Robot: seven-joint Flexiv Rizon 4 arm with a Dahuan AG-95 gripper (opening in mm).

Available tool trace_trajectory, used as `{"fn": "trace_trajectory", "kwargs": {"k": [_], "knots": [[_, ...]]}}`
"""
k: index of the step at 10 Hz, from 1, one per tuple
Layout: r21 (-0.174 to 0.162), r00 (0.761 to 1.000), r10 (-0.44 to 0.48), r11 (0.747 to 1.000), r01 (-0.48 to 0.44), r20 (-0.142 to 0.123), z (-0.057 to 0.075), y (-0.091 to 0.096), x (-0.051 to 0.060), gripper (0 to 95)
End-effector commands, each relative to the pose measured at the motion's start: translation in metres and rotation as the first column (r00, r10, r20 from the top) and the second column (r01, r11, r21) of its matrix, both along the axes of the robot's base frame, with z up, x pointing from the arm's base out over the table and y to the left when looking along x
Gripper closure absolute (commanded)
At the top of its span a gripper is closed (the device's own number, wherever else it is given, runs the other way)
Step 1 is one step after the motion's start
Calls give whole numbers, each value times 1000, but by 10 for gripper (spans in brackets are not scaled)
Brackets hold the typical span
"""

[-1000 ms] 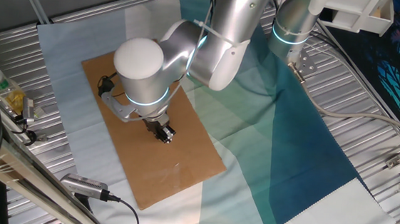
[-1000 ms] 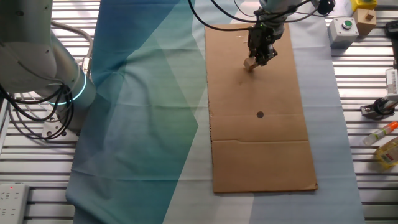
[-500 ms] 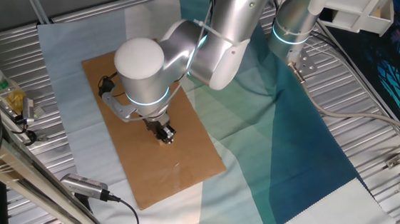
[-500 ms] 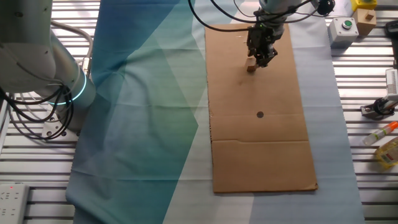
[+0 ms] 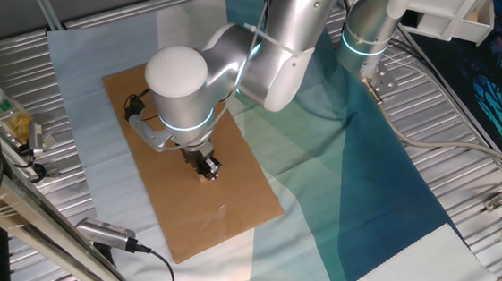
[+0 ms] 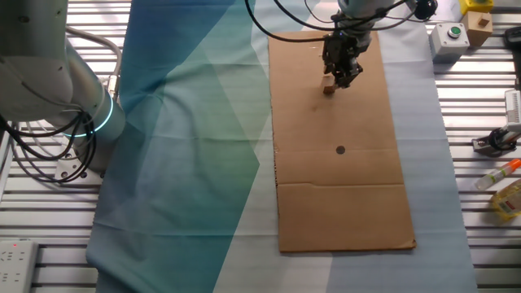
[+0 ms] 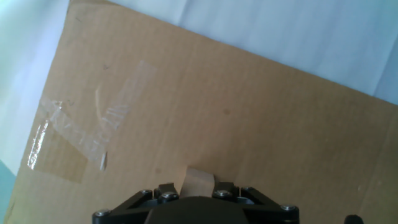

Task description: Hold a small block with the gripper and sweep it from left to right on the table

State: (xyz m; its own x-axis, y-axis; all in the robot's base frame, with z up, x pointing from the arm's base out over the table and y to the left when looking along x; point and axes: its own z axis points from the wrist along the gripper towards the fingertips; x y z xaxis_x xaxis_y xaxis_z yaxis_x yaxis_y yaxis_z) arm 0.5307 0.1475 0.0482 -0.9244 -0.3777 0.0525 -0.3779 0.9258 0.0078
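Since a second ago the black two-fingered pincer (image 6: 340,72) has slid a touch along the large brown cardboard rectangle (image 6: 338,175), carrying the tiny tan light-wood cube (image 6: 329,86) with it; over the last half second almost nothing has shifted.

Nearest, in the hand view, the cube (image 7: 198,182) pokes out between the pincer's two black fingers, which are loosening on both sides of it, with bare cardboard (image 7: 249,112) just beyond it. A patch of clear sticky tape (image 7: 81,137) lies on the cardboard well off to one side. Farther out, pale blue cloth (image 7: 261,25) meets the cardboard's far edge.

From the fixed views, the pincer (image 5: 206,167) sits low over the cardboard under the silver-grey arm's glowing cyan ring (image 5: 185,126); whether the cube actually touches the surface cannot be told. A small dark dot (image 6: 340,149) marks the cardboard nearer its middle. Beyond the cloth, the ribbed silver metal worktop (image 6: 480,106) shows bare.

The pincer is opening to let the cube go. To do it well, I judge the fingers should open gently, the height stay constant so the cube is freed without digging into the cardboard, and the hand keep still until the cube is clear.
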Motion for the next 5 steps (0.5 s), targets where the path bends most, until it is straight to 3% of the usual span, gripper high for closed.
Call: {"fn": "trace_trajectory", "kwargs": {"k": [1,3,4,5], "knots": [[-2,1000,-2,1000,2,-4,9,1,-4,570],[-11,1000,-1,1000,1,-16,27,0,-9,570],[-15,1000,2,1000,-2,-27,36,-2,-12,760],[-28,999,-4,1000,3,-38,45,-3,-15,760]]}}
